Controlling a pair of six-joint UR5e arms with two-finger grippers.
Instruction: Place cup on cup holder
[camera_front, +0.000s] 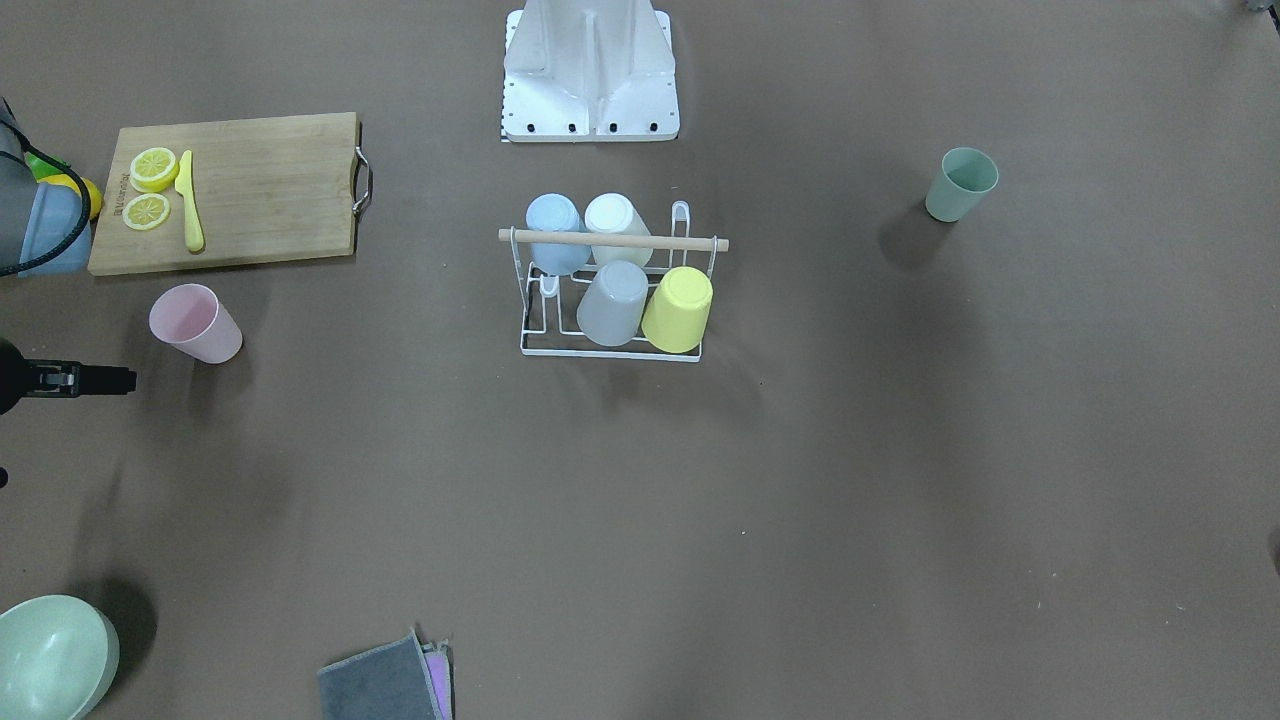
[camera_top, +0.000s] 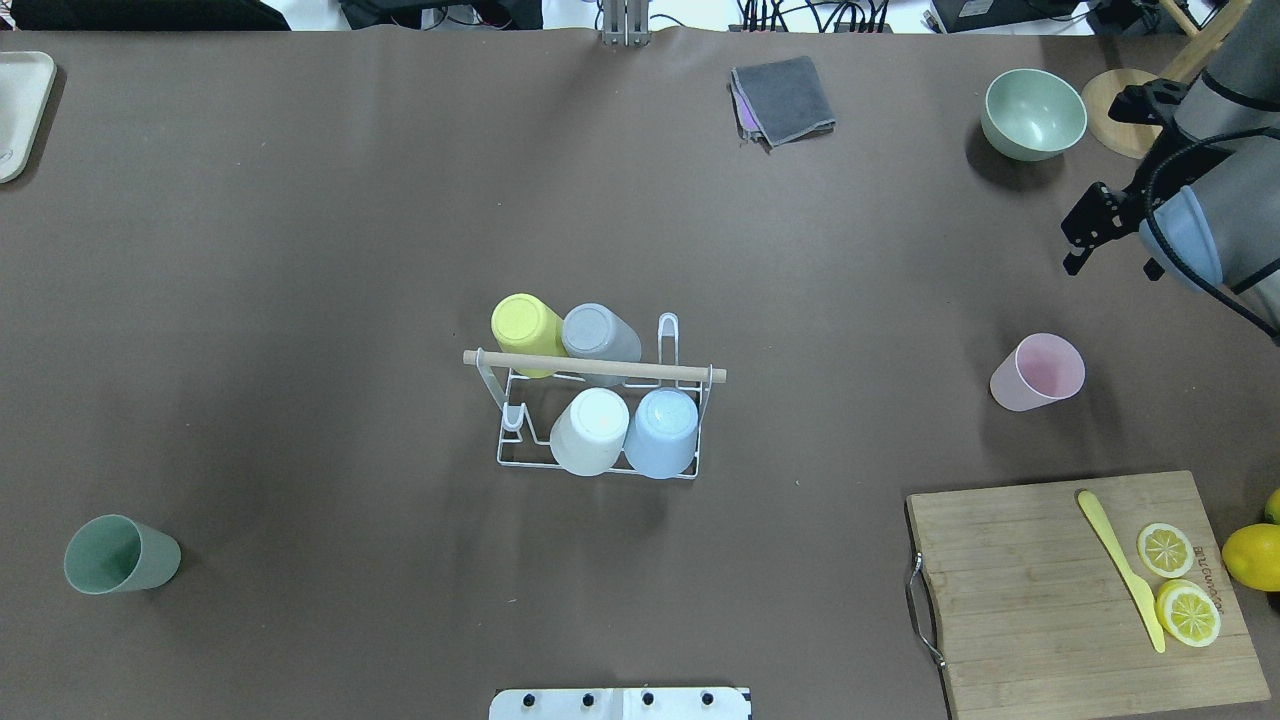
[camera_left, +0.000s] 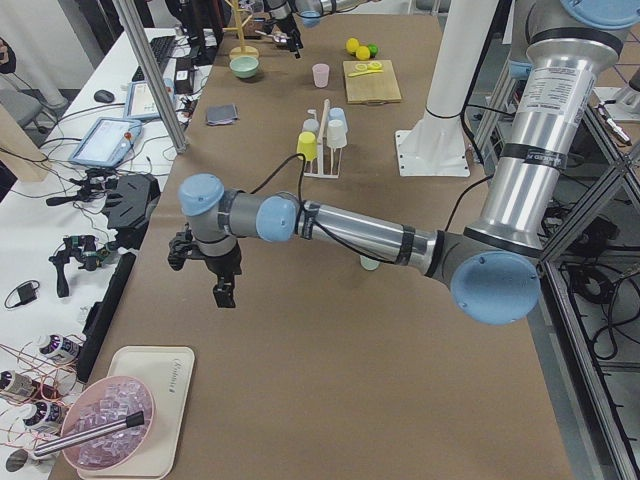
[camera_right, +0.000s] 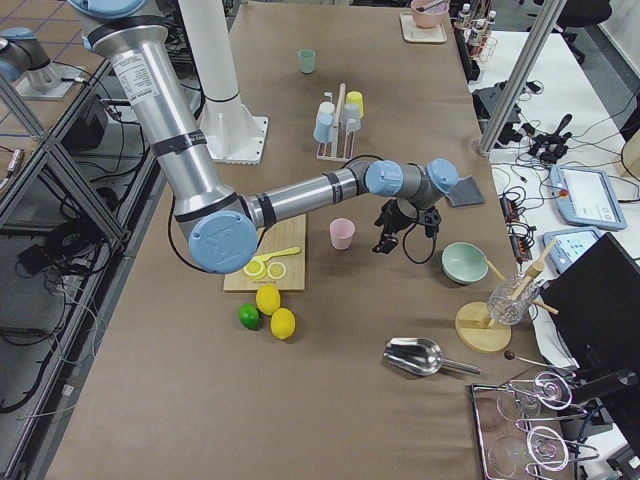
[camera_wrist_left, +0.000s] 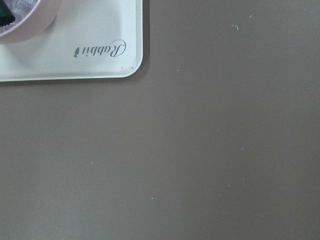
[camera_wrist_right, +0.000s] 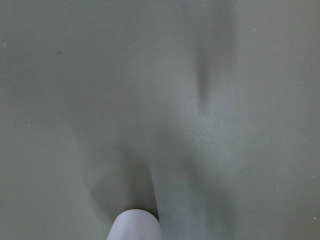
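From the front, the cup holder (camera_front: 690, 243) stands in the middle of the counter (camera_front: 700, 520). Four cups sit upside down on it: blue, white, grey and yellow. A pink cup (camera_front: 195, 323) stands alone near the cutting board (camera_front: 260, 190). A green cup (camera_front: 960, 184) stands alone, far off on the other side. The right pincer (camera_front: 125, 380) peeks in near the pink cup and does not touch it.

From above, the green bowl (camera_top: 1033, 113) and grey cloth (camera_top: 785, 97) show whole; the front view cuts them off. The right pincer is spread.

Only the view from the robot's left end shows the left pincer (camera_left: 220, 295). It hangs over bare counter near a white tray (camera_left: 170, 385). Its jaws stand open.

The view from the right end adds a metal scoop (camera_right: 412, 353).

The left wrist view shows the tray's corner and part of a pink bowl. The right wrist view is blurry.
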